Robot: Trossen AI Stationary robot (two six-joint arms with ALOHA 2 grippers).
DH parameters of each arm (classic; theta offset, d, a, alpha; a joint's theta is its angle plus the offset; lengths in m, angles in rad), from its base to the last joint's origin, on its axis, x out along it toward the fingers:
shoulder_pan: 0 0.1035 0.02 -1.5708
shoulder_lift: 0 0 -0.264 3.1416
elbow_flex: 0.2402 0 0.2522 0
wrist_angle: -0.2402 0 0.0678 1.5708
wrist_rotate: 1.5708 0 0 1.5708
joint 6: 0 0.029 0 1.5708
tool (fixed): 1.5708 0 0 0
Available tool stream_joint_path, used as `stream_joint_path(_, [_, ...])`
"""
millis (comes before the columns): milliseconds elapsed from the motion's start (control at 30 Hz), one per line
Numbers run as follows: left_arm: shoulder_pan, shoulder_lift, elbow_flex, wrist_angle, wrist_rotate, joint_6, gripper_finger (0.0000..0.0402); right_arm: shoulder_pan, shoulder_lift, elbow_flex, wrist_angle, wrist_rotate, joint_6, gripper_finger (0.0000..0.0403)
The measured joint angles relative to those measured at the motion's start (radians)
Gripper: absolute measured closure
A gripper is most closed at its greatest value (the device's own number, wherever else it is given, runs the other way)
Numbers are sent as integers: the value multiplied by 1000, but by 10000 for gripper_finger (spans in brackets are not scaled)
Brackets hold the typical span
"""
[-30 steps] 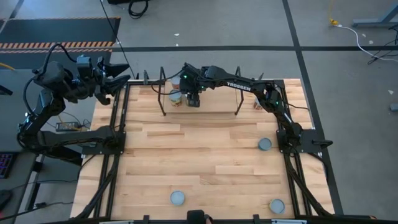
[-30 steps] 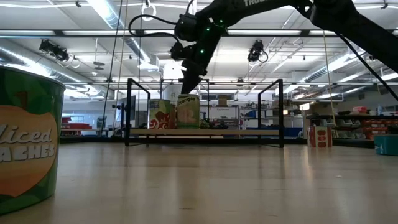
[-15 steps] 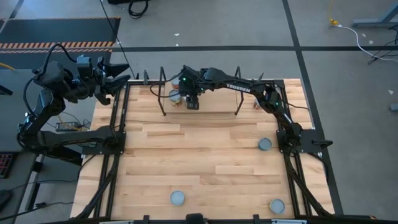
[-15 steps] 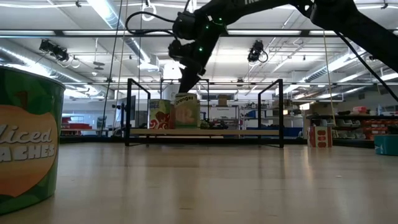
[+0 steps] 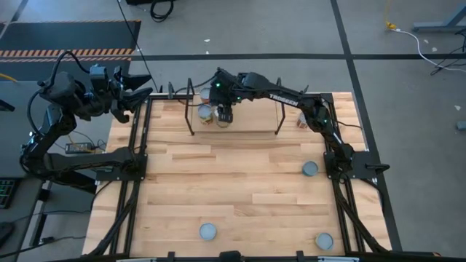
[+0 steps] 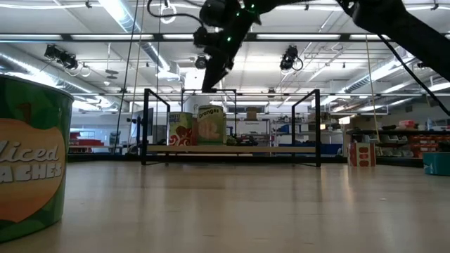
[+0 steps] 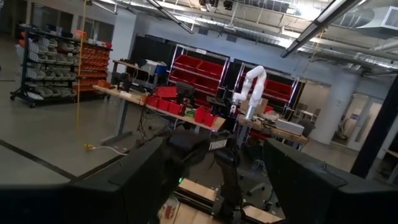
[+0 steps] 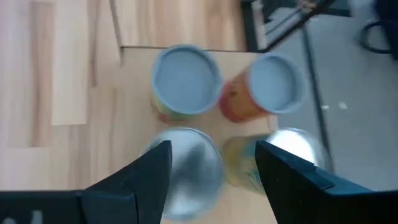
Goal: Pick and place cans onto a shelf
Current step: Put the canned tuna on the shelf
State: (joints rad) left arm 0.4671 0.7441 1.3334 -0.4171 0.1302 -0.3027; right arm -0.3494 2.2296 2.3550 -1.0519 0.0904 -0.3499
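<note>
Four cans (image 8: 186,79) at shelf (image 5: 247,122) edge

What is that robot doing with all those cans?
It is putting cans on the shelf. The right gripper hangs just above four cans grouped on the shelf, jaws open and holding nothing. The left gripper waits off the table's far left corner. More cans stand on the table.

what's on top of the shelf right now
Four cans stand upright in a tight cluster at one end of the shelf, as the right wrist view shows. The open right gripper hangs above them. From above the arm covers part of the cluster.
</note>
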Motion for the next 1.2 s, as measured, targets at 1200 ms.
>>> stream_joint_path(1200, [-256,74,0,-136,244,-78,127,599,-736,-524,-515,145,1004,80])
